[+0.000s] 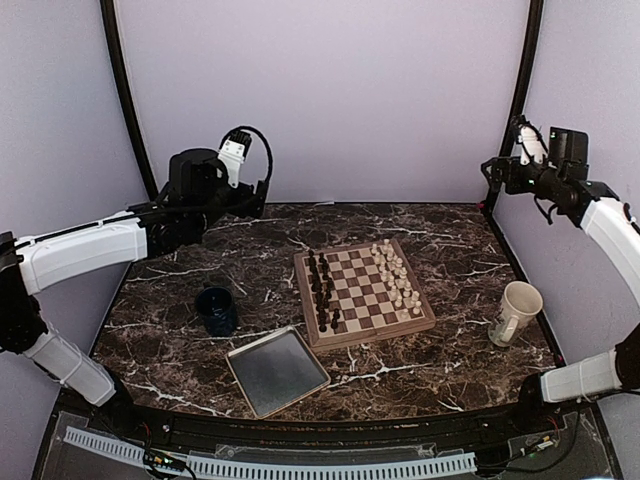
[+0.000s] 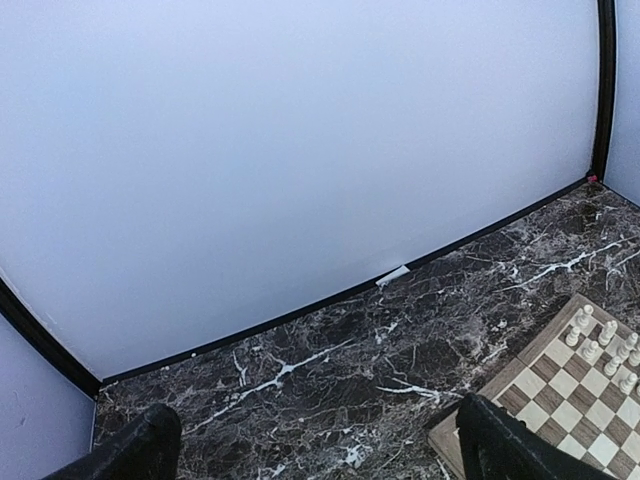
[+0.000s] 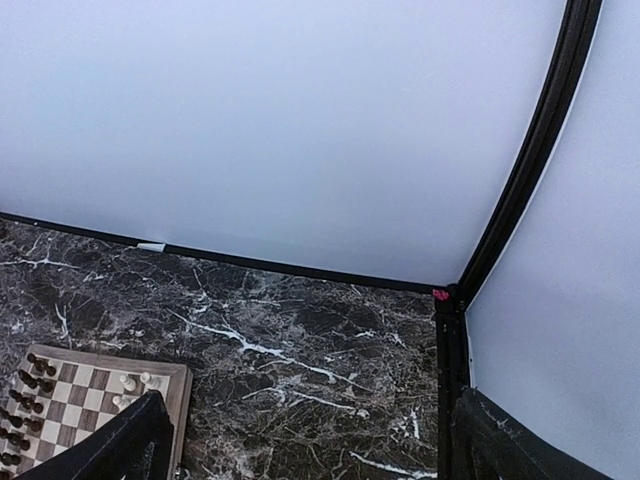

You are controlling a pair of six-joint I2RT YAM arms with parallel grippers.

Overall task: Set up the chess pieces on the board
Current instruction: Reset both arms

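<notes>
The board (image 1: 372,337) lies mid-table, turned a little. The cream-white chess pieces (image 1: 397,279) stand in rows along its right side, and dark pieces (image 1: 322,290) line its left side. My left gripper (image 1: 260,196) hovers high over the back left of the table, open and empty; in the left wrist view (image 2: 318,442) it is over bare marble, with the board's corner (image 2: 520,378) and white pieces (image 2: 600,345) at lower right. My right gripper (image 1: 496,176) is raised at the back right corner, open and empty (image 3: 315,437); the board's edge (image 3: 180,395) shows at lower left.
A dark blue mug (image 1: 216,308) stands left of the board. A grey metal tray (image 1: 277,370) lies in front of it near the table's front edge. A cream mug (image 1: 517,312) stands at the right. Black frame posts (image 1: 522,90) rise at the back corners.
</notes>
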